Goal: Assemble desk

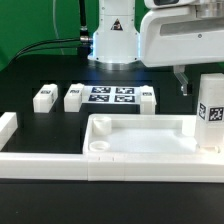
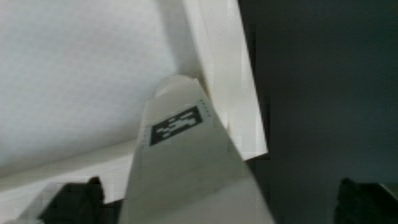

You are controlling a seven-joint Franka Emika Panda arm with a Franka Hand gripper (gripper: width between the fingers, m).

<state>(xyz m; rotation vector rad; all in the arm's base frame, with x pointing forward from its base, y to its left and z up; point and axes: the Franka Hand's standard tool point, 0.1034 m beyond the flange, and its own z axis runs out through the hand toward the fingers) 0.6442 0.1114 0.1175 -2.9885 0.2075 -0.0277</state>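
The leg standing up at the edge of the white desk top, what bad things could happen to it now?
The gripper is open, so nothing holds the upright leg. In the wrist view the leg lies between the fingers, so a sideways move might knock it over. I cannot tell whether it is fully seated in the desk top, so it could tip or sit crooked.

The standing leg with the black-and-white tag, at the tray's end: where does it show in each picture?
Exterior view: the standing leg is at the exterior view's right edge, by the end of the desk top.
Wrist view: the standing leg fills the centre, seen from above, inside the open gripper.
Shared landmark: the desk top's raised rim, beside the standing leg in both.
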